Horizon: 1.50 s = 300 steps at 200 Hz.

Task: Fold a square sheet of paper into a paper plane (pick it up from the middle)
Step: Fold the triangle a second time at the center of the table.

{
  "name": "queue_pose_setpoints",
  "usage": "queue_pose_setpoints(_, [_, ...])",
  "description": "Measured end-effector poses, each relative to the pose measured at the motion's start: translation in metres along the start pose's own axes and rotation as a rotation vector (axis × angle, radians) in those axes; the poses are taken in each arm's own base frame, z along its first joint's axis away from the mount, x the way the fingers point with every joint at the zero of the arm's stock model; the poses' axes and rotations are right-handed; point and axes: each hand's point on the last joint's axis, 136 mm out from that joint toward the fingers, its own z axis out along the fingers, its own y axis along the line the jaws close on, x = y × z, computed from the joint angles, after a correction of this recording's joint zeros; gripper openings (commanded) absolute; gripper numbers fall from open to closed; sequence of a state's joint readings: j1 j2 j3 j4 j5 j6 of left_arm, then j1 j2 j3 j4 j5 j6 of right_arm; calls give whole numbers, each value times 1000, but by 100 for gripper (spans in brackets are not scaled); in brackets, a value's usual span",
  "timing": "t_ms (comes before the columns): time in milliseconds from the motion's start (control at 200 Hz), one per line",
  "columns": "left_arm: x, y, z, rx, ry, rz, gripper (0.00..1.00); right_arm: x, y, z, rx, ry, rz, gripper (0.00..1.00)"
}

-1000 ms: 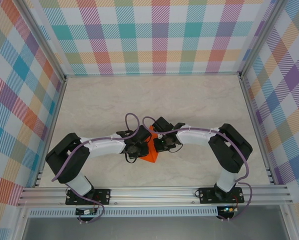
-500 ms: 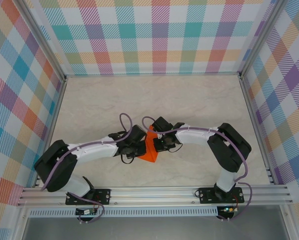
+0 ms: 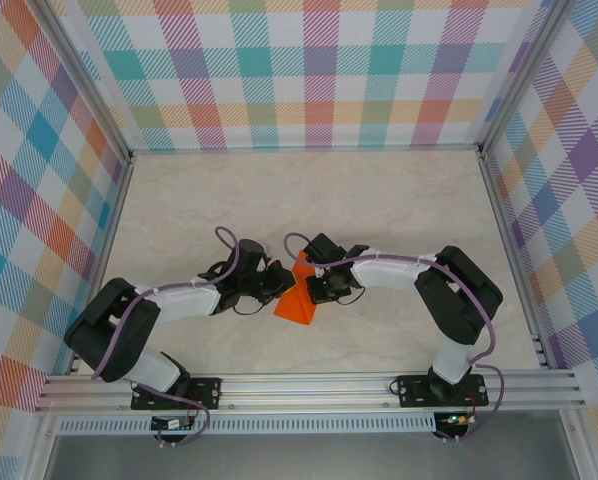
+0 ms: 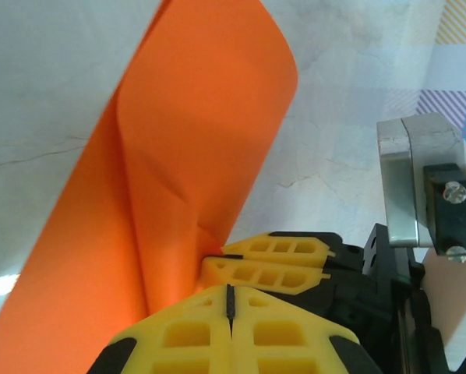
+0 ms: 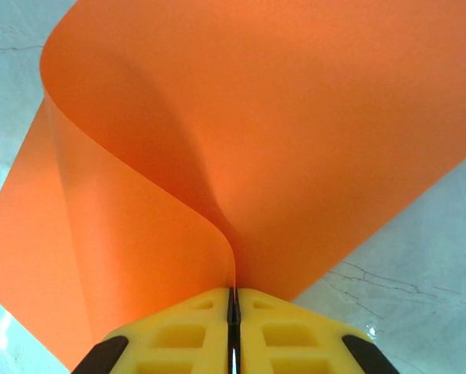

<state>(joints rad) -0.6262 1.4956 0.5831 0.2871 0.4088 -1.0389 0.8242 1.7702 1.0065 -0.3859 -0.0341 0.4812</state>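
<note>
Orange plane (image 3: 297,298) sits mid-bench (image 3: 399,210), toward the near side, between the two wrists. Narrow end points away from the bases, wider end toward them. The paper is curled up, not flat.

Right jaws slightly open around the plane. In the right wrist view the sheet (image 5: 256,140) runs straight into the seam between the yellow fingers (image 5: 182,335) and bows out to both sides above. In the left wrist view those fingers (image 4: 272,265) sit where the creases meet.

Left jaws clenched, fingers (image 4: 186,335) pressed together with tips above the paper. No paper is caught between them. The two sets of fingertips sit just beside each other.
</note>
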Motion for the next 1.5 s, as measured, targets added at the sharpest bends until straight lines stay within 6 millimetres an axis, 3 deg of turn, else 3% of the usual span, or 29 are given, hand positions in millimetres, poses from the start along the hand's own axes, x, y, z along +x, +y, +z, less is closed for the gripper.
queue_pose_setpoints(525, [0,7,25,13,45,-18,0,0,0,0,0,0,0,10])
queue_pose_setpoints(875, [1,32,38,-49,55,-46,0,0,0,0,0,-1,0,12])
queue_pose_setpoints(1135, [1,32,39,-28,46,-36,0,-6,2,-5,8,-7,10,27])
queue_pose_setpoints(1205, [1,32,39,-24,43,-34,0,-9,2,-10,12,-19,18,37])
queue_pose_setpoints(1340, [1,32,39,-24,43,-33,0,-18,3,-35,2,-75,45,43])
queue_pose_setpoints(1400, [1,32,39,-23,43,-32,0,-23,7,-50,-20,-113,58,42])
queue_pose_setpoints(1500, [1,32,39,-22,41,-29,0,-25,18,-65,-96,-144,80,28])
